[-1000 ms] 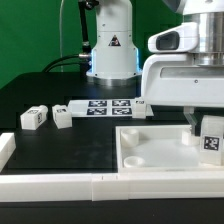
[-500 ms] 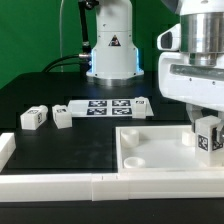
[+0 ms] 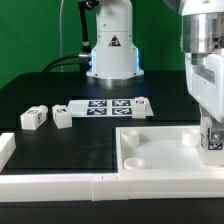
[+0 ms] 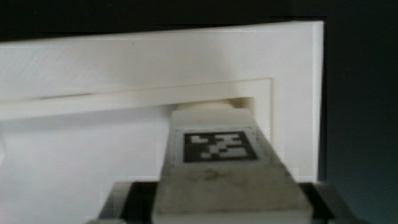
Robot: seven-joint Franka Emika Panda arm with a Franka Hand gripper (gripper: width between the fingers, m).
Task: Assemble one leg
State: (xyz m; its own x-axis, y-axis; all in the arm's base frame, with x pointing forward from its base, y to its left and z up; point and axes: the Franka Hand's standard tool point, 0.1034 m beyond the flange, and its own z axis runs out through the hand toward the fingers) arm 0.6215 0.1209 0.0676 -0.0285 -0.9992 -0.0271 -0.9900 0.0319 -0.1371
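Note:
My gripper (image 3: 212,132) is at the exterior view's right edge, shut on a leg (image 3: 213,141), a chunky white peg with a black-and-white tag. It holds the leg upright over the right near corner of the large white tabletop (image 3: 150,158). In the wrist view the leg (image 4: 219,150) fills the space between my dark fingers (image 4: 139,205), and its tip points at a corner socket (image 4: 217,102) of the tabletop (image 4: 89,135). I cannot tell whether the leg touches the socket. Two more legs (image 3: 33,117) (image 3: 62,117) lie on the black table at the left.
The marker board (image 3: 108,106) lies flat behind the tabletop. A white rail (image 3: 60,186) runs along the front edge with a short white block (image 3: 5,150) at its left end. The robot base (image 3: 112,50) stands at the back before a green wall.
The gripper body has turned in place, still holding the leg, which stays over the tabletop's right near corner. The loose legs have not moved.

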